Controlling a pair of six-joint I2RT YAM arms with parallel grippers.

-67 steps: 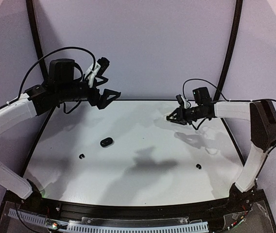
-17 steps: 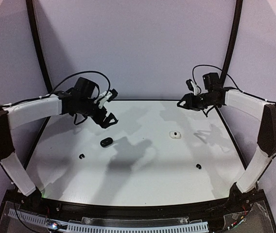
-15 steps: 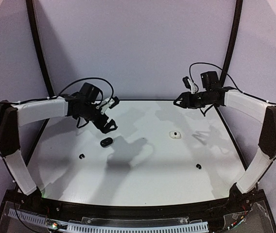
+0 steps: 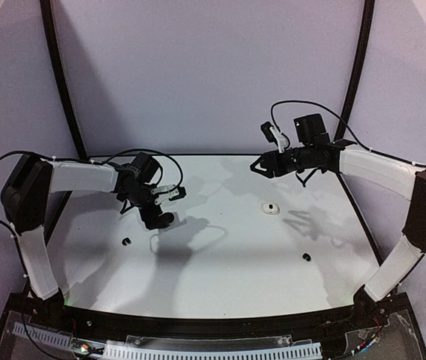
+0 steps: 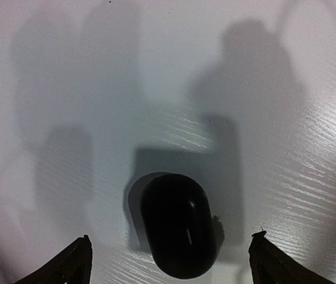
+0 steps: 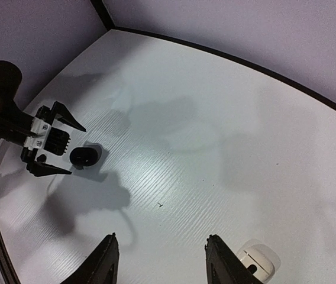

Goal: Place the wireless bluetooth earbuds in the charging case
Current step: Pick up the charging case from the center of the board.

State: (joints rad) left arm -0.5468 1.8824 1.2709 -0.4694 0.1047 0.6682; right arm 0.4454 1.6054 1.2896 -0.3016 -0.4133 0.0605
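My left gripper (image 5: pixel 171 236) hung wide open, empty — black case (image 5: pixel 178 225) between its tips; right gripper (image 6: pixel 162 238) open, empty too.

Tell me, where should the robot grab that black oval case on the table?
Across its narrow middle, from straight above. The black case lies flat, a rounded oblong, so its two long sides probably offer the shortest, steadiest span. The left gripper hangs open with a finger on either side.
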